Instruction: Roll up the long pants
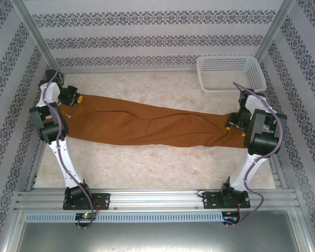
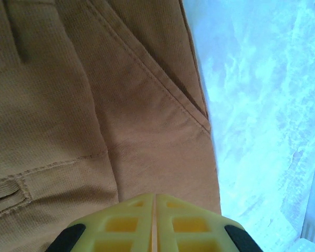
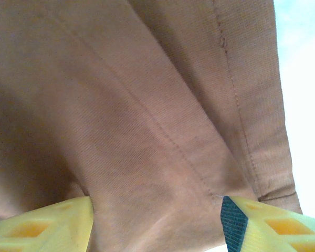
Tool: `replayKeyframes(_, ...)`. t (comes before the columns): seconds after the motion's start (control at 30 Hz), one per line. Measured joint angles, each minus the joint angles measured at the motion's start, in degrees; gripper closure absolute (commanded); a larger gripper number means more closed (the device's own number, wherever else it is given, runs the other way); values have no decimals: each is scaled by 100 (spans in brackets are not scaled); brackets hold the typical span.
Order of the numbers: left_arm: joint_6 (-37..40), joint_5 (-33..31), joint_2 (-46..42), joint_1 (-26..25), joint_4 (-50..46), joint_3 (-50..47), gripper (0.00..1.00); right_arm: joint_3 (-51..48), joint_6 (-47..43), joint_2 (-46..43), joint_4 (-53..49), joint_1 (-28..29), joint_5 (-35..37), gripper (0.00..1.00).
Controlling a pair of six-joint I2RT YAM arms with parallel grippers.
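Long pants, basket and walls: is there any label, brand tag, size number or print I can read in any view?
No readable text anywhere.
The long pants show only plain cloth and stitching, with no tag in sight.
The white basket bears no lettering.
The wall pattern is ornament, not writing.

- Top external: high above the table's (image 1: 147,168) near edge at 6 o'clock, looking down across the whole surface.
- Left wrist: very close over the long pants (image 2: 94,115), at 9 o'clock.
- Right wrist: equally close, at 3 o'clock.
- All three views share the long pants.
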Motion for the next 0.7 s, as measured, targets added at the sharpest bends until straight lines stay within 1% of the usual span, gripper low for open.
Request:
replayKeyframes(0.1, 0, -2, 37, -2, 11, 9, 90, 4, 2, 125, 4, 0, 98, 33)
replayKeyframes(0.43, 0, -4, 94, -2, 11, 96, 90, 0, -4, 101, 4, -4, 470, 32)
replayKeyframes(0.7, 0, -4, 125, -13, 11, 120, 90, -4, -26, 101, -13, -129, 577, 33)
